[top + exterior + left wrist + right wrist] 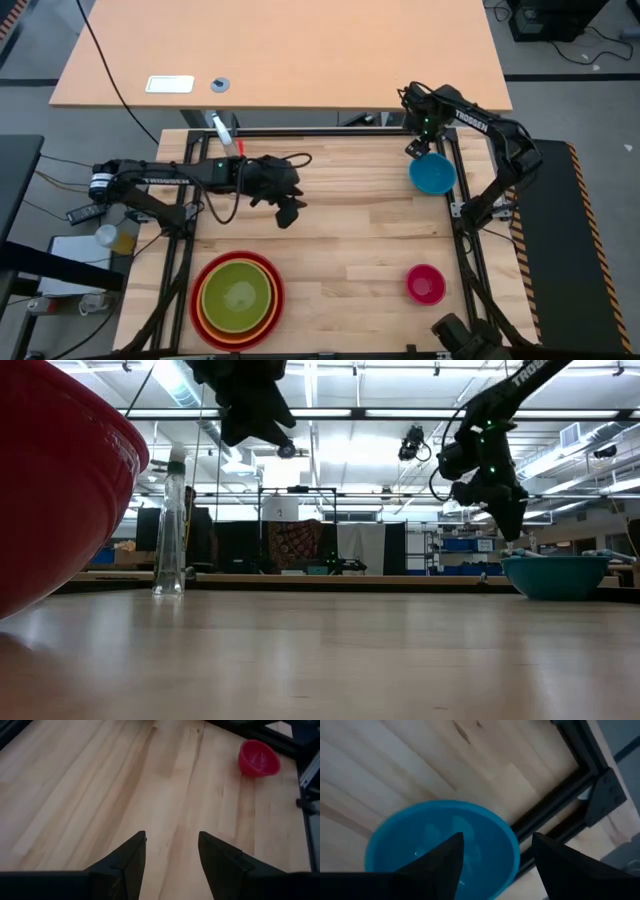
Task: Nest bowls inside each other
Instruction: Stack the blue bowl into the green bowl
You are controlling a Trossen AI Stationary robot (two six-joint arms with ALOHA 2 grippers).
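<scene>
A blue bowl [432, 175] sits upright on the table near the far right edge. My right gripper [415, 148] hangs open just above its far rim [512, 845], fingers pointing down and touching nothing. In the low view the right gripper [510, 525] is clear of the blue bowl [555, 575]. A small red bowl [425, 284] stands at the near right. At the near left, a green bowl [238, 292] sits nested in an orange one inside a big red bowl [268, 268]. My left gripper [288, 212] is open above bare table near the middle [172, 837].
A clear plastic bottle [172, 525] stands upright at the table's far left [224, 132]. A black metal frame [460, 200] runs along the table's edges, close to the blue bowl. Bare wood lies between the three bowl groups.
</scene>
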